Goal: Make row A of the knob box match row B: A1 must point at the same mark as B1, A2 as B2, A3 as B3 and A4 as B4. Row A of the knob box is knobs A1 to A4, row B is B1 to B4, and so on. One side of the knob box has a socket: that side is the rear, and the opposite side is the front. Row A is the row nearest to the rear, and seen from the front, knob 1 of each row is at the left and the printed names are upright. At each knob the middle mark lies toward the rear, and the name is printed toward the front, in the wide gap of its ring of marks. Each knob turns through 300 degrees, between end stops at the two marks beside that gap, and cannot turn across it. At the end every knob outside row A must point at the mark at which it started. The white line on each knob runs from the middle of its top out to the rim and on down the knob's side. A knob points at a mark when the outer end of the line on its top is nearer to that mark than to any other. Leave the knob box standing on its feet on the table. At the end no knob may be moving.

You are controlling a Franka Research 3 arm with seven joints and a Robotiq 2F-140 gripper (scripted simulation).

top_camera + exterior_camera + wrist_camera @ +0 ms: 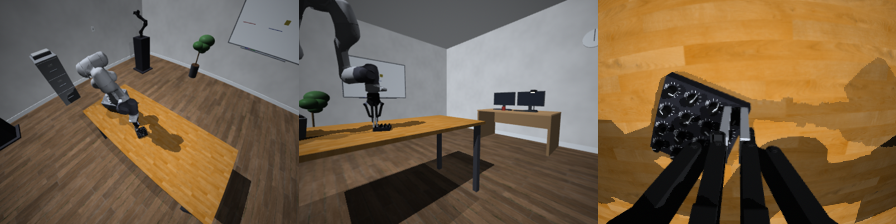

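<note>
The knob box is a small black box with rows of round knobs. It stands on the wooden table, and it also shows in the top and exterior views. My gripper points straight down over the box's corner at the right of the wrist view. Its two fingers stand close together around a knob at that corner and are shut on it. The fingers hide most of the knob. The labels and white lines are too small to read. The gripper also shows in the top and exterior views.
The box sits near the robot's base, toward one end of the long table. The arm's shadow falls across the table beside the box.
</note>
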